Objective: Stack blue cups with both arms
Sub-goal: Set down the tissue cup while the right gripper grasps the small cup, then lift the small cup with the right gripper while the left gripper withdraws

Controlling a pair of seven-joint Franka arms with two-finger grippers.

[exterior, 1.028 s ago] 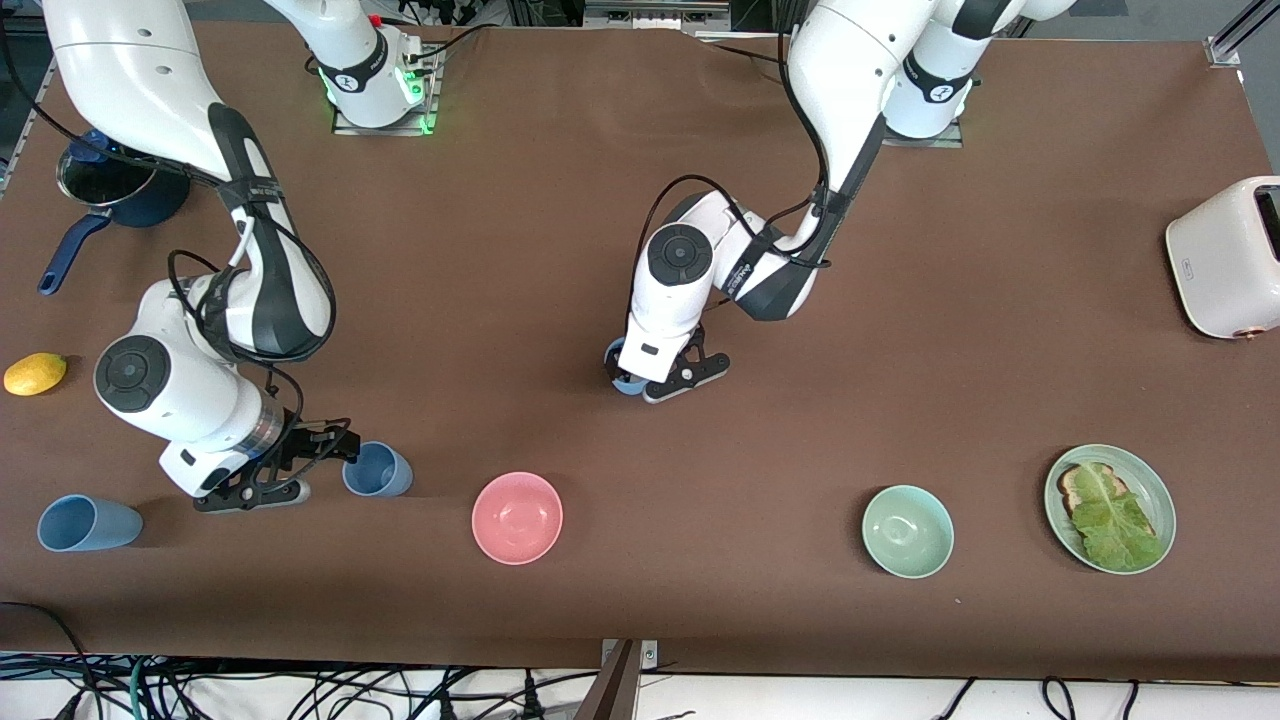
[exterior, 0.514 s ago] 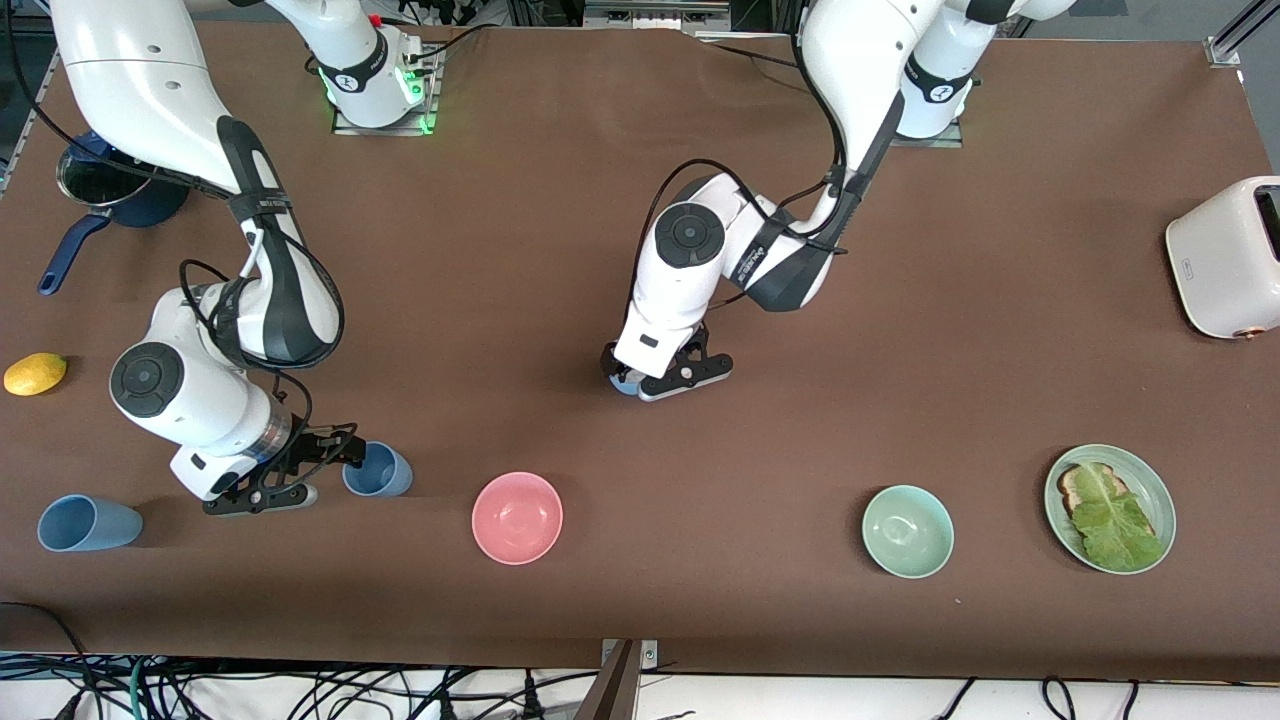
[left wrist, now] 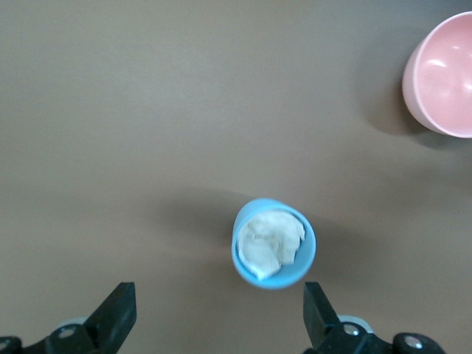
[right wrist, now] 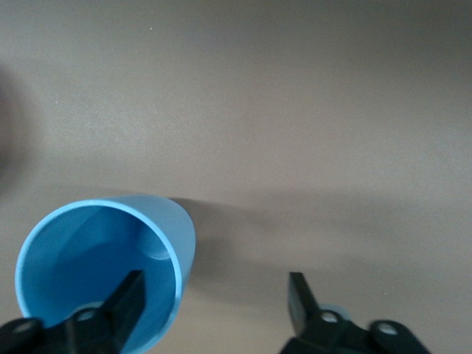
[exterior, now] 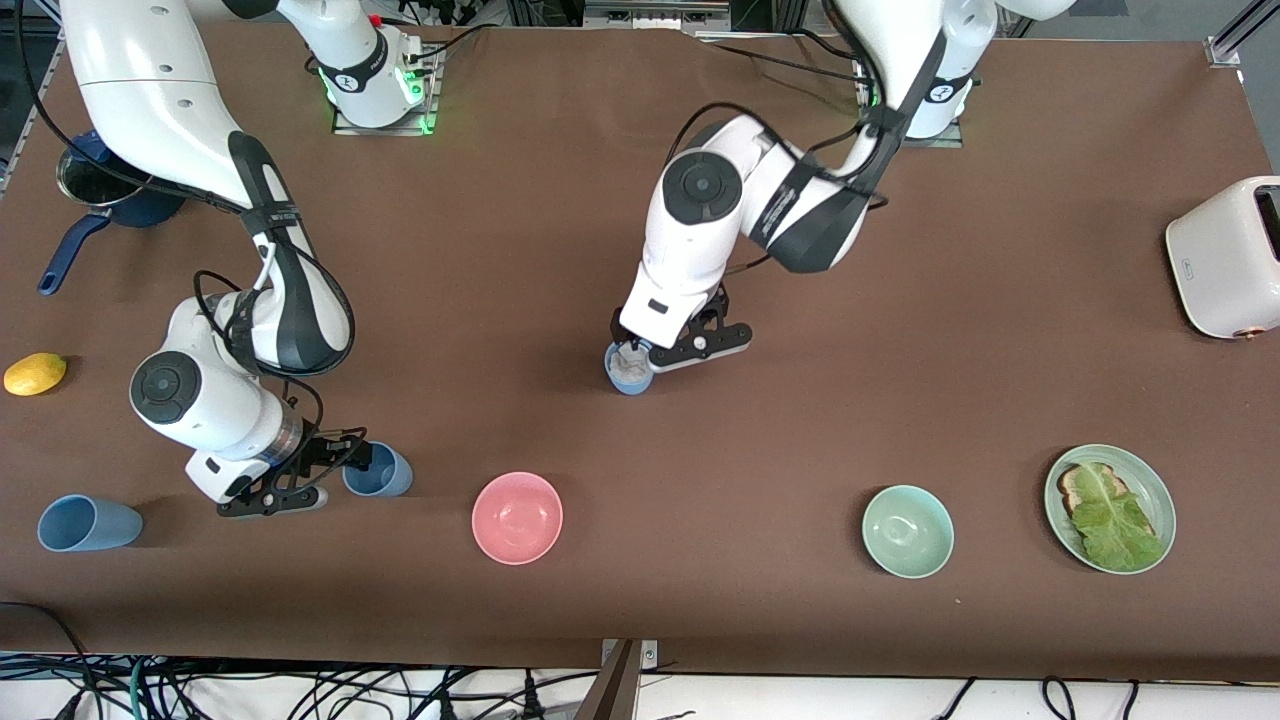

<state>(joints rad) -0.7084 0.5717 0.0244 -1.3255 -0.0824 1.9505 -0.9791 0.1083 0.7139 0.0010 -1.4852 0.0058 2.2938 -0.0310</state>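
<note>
1. Left claw [exterior: 668,352] hangs over the middle of the brown counter [exterior: 1000,330], right above one of the blue cups [exterior: 629,371]. The wrist view shows its fingers [left wrist: 118,313] spread wide with nothing between them; the cup [left wrist: 273,243] sits upright on the counter, clear of both fingers.
2. That cup has something pale and crumpled stuffed inside [left wrist: 269,240]. Can't tell what it is.
3. Right claw [exterior: 318,470] is down low at the right arm's end of the counter, at the second blue cup [exterior: 378,470]. In the right wrist view one finger [right wrist: 122,306] is inside the cup's mouth [right wrist: 103,265] and the other one is outside, so the wall sits between them. The fingers look partly open; I can't tell if they're actually pinching the wall.
4. This second cup stands on the counter, nearer the front camera than the first one, and well apart from it.
5. Other stuff: a pink bowl [exterior: 517,517] beside the second cup, toward the left arm's end. A green bowl [exterior: 907,531] farther that way, then a green plate [exterior: 1155,480] with toast and a lettuce leaf [exterior: 1110,520] on it.
6. A third blue cup [exterior: 88,523] stands upright at the right arm's end, with a lemon [exterior: 34,373] farther from the camera than it, and a dark blue saucepan [exterior: 105,195] farther still.
7. White toaster [exterior: 1225,258] at the left arm's end.
</note>
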